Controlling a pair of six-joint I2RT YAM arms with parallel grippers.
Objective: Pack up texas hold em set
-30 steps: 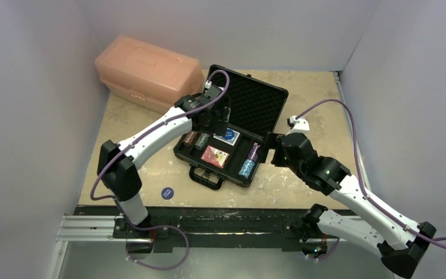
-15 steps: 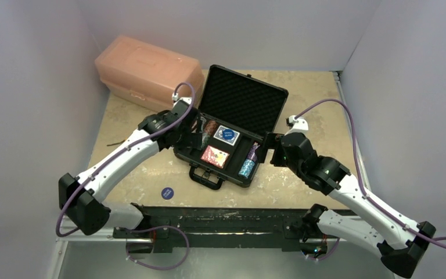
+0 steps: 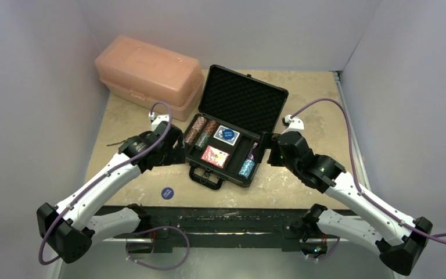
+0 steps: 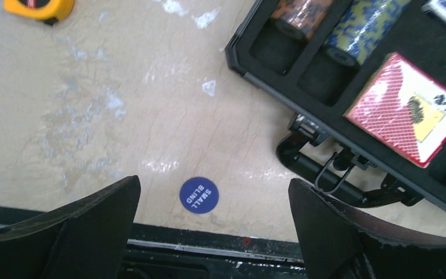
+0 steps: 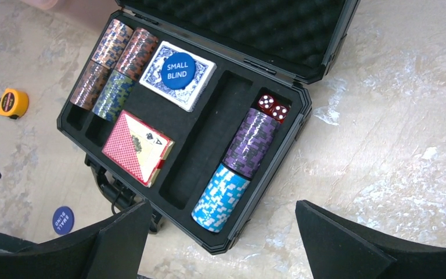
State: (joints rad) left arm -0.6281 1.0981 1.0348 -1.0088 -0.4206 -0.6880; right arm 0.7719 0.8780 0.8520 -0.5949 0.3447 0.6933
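The black briefcase (image 3: pixel 241 104) lies open mid-table, lid up. Its left slots hold several chip stacks (image 5: pixel 113 70). A blue card deck (image 5: pixel 177 75) carries a blue "SMALL BLIND" disc (image 5: pixel 177 71), with the red deck (image 5: pixel 137 147) in front. The right slot holds purple (image 5: pixel 251 142) and light-blue chip stacks (image 5: pixel 220 197) and red dice (image 5: pixel 273 107). A second blue disc (image 4: pixel 198 195) lies on the table near the front edge. My left gripper (image 4: pixel 214 180) hangs open above that disc, left of the case handle (image 4: pixel 313 168). My right gripper (image 5: pixel 223 204) is open over the case's right edge.
A large pink plastic box (image 3: pixel 148 72) stands at the back left, close to the case lid. A yellow tape measure (image 5: pixel 13 103) lies on the table left of the case. The black rail (image 3: pixel 209 218) runs along the table's front edge. Grey walls close in both sides.
My left arm has drawn back from over the case to its left front, and its jaws have opened fully. More chip stacks now show in the left slots. The right arm barely shifted.
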